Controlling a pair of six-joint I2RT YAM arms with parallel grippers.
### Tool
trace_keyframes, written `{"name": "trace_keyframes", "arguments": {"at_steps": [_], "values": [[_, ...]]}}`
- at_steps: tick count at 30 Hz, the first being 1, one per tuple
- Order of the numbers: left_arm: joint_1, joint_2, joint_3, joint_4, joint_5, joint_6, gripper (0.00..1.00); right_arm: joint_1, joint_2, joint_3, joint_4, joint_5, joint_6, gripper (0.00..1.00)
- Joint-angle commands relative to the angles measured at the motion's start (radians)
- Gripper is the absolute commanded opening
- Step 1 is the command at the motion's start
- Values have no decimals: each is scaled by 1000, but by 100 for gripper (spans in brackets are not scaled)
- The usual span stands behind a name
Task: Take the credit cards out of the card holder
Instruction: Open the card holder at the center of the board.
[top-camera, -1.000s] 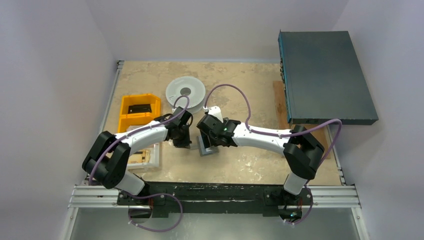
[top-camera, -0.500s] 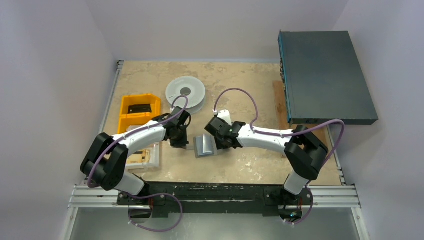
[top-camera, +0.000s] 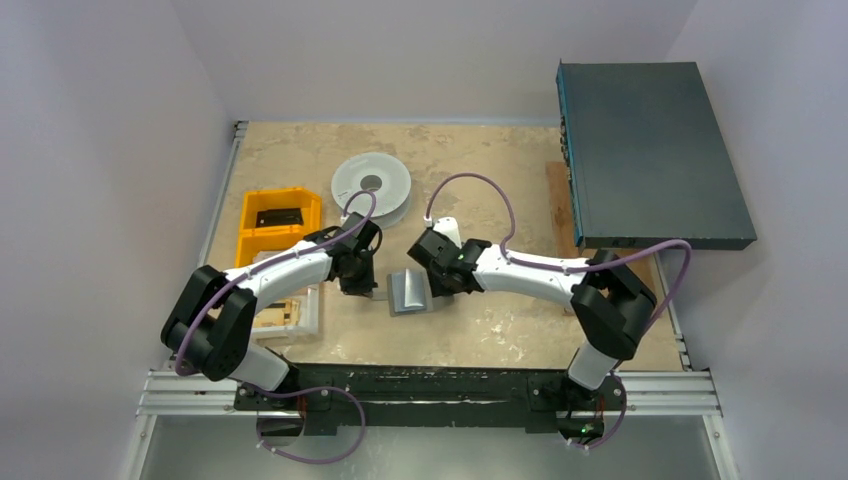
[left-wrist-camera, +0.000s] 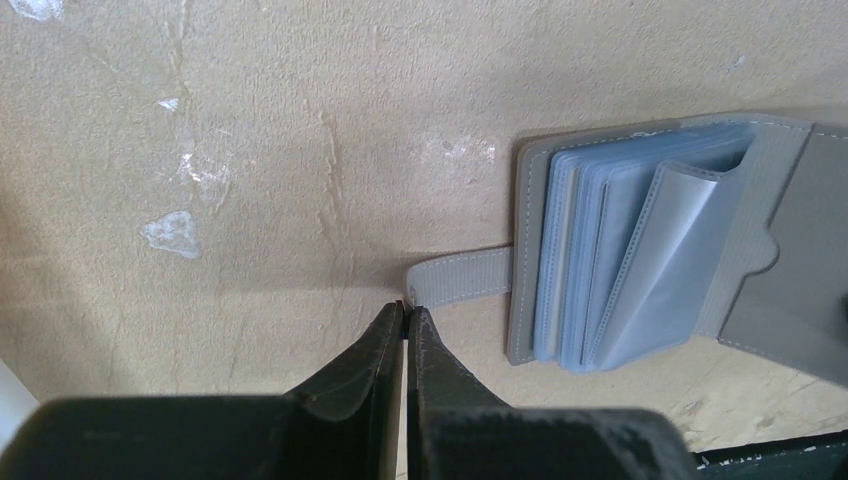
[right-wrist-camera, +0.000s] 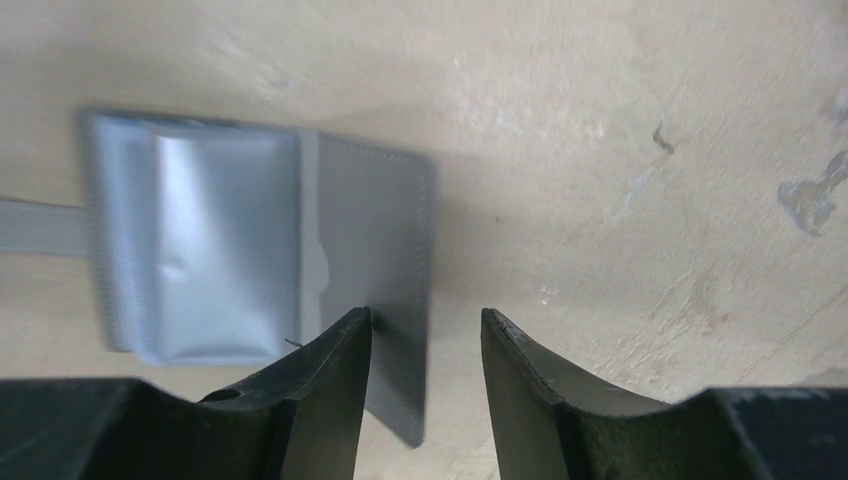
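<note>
top external: the card holder (top-camera: 408, 291) now lies open in the middle of the worktop (top-camera: 500, 335), sleeves (left-wrist-camera: 620, 270) fanned, where the right gripper (top-camera: 432, 284) covered it a second ago, so they look reachable. at its 3 o'clock that gripper, half narrowed, straddles its edge; at 9 o'clock the left gripper (top-camera: 368, 290) sits shut by the strap (left-wrist-camera: 455, 280).

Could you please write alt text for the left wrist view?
An open grey card holder lies on the tan table, its clear sleeves fanned. Its strap reaches left to the tips of the shut left gripper.
</note>
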Motion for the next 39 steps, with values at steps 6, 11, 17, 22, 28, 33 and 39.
{"name": "trace_keyframes", "arguments": {"at_steps": [6,11,17,22,28,33,39], "values": [[6,-13,30,12,-5,25,0,1,-87,222,-30,-33,-42,44],[7,-21,25,14,-10,25,0,5,-50,254,23,-98,-47,44],[7,-18,25,19,-5,23,0,5,46,235,100,-171,-35,42],[10,-13,28,21,2,24,0,6,88,230,137,-178,-26,41],[14,-14,28,20,4,28,0,6,126,207,147,-166,-20,43],[18,-13,28,19,4,27,0,6,177,187,142,-146,-10,48],[23,-12,27,19,3,30,0,4,185,138,162,-150,-1,48]]}}
